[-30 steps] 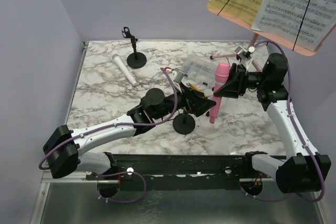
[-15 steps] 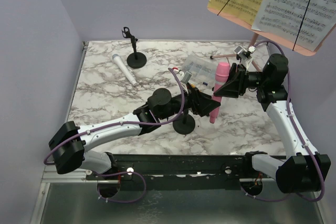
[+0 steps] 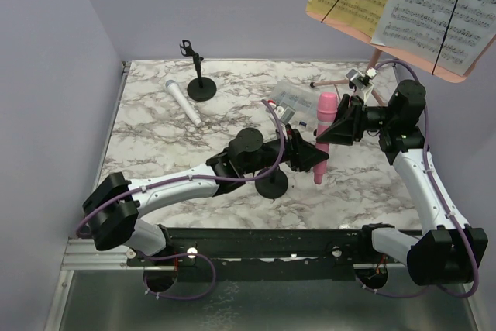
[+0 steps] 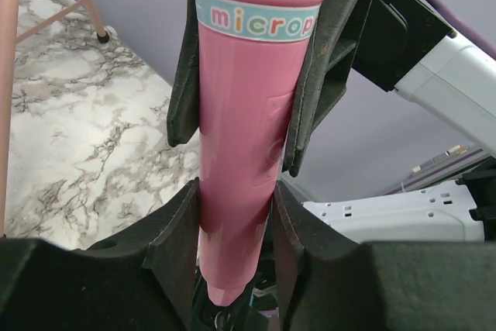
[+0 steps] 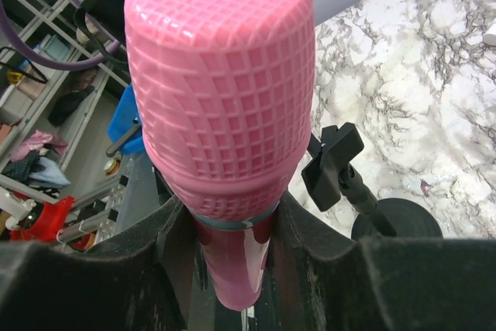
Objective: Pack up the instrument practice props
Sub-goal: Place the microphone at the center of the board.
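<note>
Above the surface (image 3: 155, 145), right fingers (image 5: 167, 265) are gripping the upright pink microphone (image 3: 326, 112) under its head. Left fingers (image 4: 172, 249) are seemingly clamping its lower shaft; confirming that hold before releasing right.

A white marble-patterned table (image 3: 147, 153) stands in a corner between plain lavender walls (image 3: 46, 75) under soft, even light.

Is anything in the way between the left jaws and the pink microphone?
Nothing visible. The left gripper has its jaws against both sides of the pink microphone, below where the right gripper holds it.
</note>
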Controlling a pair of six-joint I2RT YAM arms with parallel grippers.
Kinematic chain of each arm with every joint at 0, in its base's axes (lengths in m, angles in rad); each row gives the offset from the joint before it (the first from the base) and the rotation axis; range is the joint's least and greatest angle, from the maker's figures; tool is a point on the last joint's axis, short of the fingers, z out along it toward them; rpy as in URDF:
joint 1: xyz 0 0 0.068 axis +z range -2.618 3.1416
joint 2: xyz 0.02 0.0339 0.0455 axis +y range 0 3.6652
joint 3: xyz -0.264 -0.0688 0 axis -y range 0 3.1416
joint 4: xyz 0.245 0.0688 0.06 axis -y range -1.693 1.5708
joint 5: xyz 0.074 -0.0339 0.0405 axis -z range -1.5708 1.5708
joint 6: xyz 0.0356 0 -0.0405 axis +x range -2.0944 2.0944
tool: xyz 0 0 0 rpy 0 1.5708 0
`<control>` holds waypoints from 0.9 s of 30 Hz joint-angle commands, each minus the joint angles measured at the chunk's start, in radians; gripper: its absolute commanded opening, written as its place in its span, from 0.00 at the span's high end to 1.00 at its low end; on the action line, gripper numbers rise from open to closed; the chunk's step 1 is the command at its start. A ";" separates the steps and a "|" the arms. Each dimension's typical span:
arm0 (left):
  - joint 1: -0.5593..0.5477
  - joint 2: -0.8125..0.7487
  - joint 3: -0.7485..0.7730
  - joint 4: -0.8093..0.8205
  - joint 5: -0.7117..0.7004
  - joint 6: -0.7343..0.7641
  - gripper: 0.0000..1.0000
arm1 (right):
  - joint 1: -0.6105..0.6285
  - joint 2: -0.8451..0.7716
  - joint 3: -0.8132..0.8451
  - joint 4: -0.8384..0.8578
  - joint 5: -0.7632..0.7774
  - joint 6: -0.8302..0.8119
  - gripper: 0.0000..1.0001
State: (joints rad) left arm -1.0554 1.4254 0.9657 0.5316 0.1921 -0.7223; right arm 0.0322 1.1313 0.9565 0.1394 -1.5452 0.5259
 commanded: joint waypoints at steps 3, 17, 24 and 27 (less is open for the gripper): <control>-0.006 0.010 0.032 0.016 0.051 -0.027 1.00 | -0.004 -0.015 -0.014 0.032 -0.042 -0.010 0.99; 0.004 -0.100 -0.024 0.037 -0.029 0.018 1.00 | -0.015 -0.031 -0.010 -0.003 -0.083 -0.076 0.13; 0.049 -0.164 -0.065 0.029 -0.044 0.027 1.00 | -0.025 -0.034 -0.012 -0.004 -0.129 -0.099 0.00; 0.078 -0.196 -0.073 0.004 -0.050 0.038 1.00 | -0.026 -0.033 -0.017 -0.001 -0.144 -0.107 0.00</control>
State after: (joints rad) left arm -1.0142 1.2884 0.9077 0.5350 0.1738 -0.7105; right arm 0.0154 1.1168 0.9470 0.1356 -1.5578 0.4461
